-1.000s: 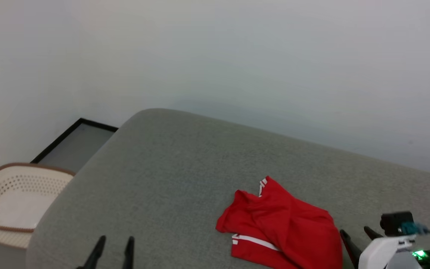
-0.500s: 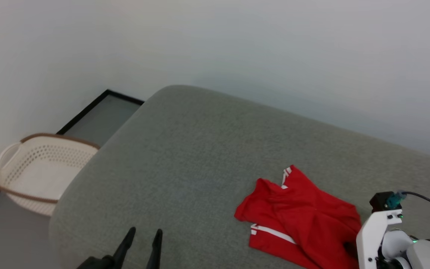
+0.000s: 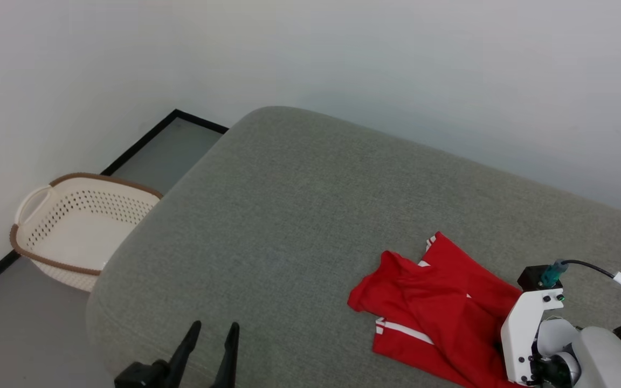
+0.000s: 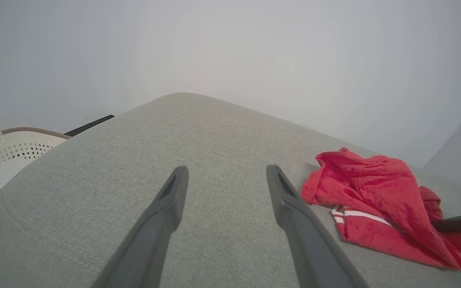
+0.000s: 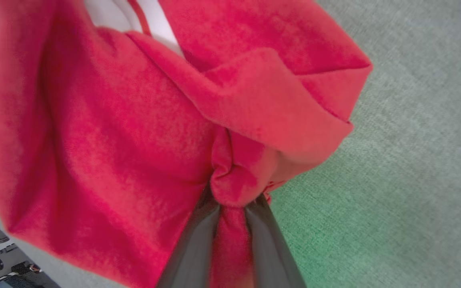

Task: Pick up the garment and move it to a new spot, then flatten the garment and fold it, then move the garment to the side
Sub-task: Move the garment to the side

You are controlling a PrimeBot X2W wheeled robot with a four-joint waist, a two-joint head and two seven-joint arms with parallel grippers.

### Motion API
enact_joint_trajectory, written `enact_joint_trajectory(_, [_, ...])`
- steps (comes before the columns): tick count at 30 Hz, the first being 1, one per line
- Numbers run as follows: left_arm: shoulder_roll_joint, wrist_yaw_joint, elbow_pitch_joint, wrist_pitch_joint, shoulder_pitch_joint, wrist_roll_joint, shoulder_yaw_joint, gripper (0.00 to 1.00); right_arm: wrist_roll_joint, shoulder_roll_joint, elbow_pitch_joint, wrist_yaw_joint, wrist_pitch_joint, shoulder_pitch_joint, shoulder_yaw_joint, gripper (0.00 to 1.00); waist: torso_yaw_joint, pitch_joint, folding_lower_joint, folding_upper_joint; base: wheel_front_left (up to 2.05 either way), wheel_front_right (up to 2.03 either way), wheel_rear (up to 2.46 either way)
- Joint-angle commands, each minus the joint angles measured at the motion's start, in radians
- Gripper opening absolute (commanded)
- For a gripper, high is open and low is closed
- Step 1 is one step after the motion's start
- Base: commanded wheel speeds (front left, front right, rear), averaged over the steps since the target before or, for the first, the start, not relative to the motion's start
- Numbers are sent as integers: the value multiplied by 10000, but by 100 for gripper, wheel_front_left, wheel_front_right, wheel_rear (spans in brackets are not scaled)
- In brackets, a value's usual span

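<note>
Garment [image 3: 440, 302], red and crumpled, lies near right on the grey cushion [image 3: 289, 215]. Right claw [image 5: 234, 196] pinches one small bunched fold, which could slip free on lifting; left claw [image 4: 226, 170] gapes, idle.

**Soft light, one blurred view**

Bright, diffuse light with faint shadows. In the right wrist view the garment [image 5: 106, 132] is blurred up close, and a green glow tints the grey upholstery [image 5: 334, 224]. The left wrist view bends at its edges.

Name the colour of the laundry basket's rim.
The basket has a brown rim on a cream body, clearest in the head view.
</note>
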Motion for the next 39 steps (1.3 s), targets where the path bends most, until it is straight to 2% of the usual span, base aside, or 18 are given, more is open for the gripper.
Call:
enact_joint_trajectory(1, [52,-1,16,5,-70,-38,48,100,106,-245,205,-22,-76,-3,36,0,-63,-78,0,0,0,0,0])
enact_joint_trajectory(14, [325,-1,162,6,-192,-249,-76,100,604,-1235,137,-19,-1102,-666,127,0,-470,-544,0,0,0,0,0])
enact_joint_trajectory(26, [580,-1,438,6,-305,-455,-583,100,1036,-2139,33,-17,-1280,-828,500,0,-892,-939,0,0,0,0,0])
enact_joint_trajectory(39, [802,-1,363,6,-1028,-737,-1030,100,1336,-3111,-398,-17,-1300,-1292,792,0,-2449,-109,0,0,0,0,0])
